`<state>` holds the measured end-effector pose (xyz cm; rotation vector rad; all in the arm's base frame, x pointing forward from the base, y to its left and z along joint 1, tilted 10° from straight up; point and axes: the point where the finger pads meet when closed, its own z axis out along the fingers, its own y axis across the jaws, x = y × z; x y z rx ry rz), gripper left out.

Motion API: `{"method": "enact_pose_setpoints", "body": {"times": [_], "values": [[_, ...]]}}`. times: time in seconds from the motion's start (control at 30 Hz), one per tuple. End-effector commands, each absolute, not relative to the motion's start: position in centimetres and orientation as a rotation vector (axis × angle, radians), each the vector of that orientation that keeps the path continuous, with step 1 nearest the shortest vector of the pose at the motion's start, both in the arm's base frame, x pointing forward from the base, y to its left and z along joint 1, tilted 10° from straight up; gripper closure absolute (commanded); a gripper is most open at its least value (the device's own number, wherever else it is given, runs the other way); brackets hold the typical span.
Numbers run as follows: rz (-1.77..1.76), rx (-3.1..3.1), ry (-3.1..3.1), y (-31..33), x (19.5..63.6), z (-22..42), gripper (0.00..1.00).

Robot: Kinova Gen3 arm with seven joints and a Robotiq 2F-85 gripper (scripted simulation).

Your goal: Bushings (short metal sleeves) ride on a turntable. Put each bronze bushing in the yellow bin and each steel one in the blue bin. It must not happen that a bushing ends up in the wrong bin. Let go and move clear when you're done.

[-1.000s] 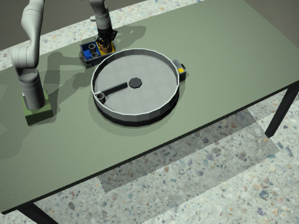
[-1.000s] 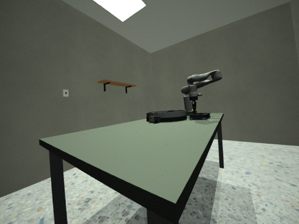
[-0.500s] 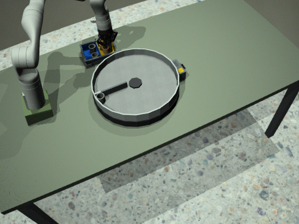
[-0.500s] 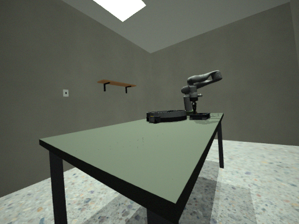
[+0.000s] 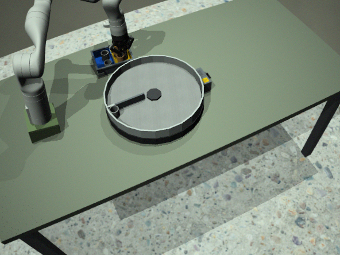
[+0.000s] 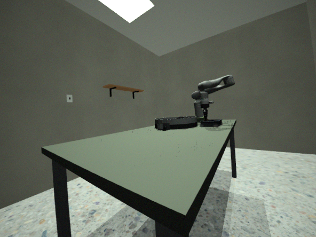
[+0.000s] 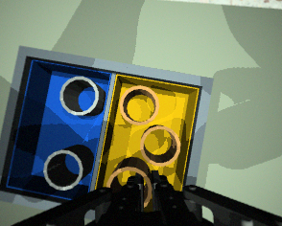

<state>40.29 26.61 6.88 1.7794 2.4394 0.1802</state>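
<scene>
My gripper (image 5: 122, 53) (image 7: 147, 180) is shut on the wall of a bronze bushing (image 5: 119, 58) (image 7: 120, 171), low inside the yellow bin (image 7: 178, 107) at its near end. Whether the bushing touches the bin floor is hidden. Two more bronze bushings (image 7: 129, 98) (image 7: 166, 158) stand upright in that bin, close to the held one. Two steel bushings (image 7: 71, 98) (image 7: 63, 151) stand upright in the blue bin (image 5: 99, 61) (image 7: 45, 139). One steel bushing (image 5: 115, 114) stands on the turntable (image 5: 172, 106) at its left rim, beside the dark bar.
The turntable's raised wall (image 5: 154, 133) stands close in front of the bins. A dark bar (image 5: 130, 100) runs from near the hub (image 5: 154, 94) to the left wall. A small grey box (image 5: 204, 78) with a yellow patch sits at the turntable's right side.
</scene>
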Motion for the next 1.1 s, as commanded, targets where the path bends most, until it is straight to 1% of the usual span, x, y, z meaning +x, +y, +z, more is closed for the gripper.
{"method": "enact_pose_setpoints", "body": {"times": [0.0,1.07], "values": [[0.179,1.78,2.438,26.6,40.3,6.9,1.0],[0.179,1.78,2.438,26.6,40.6,5.1,1.0]]}}
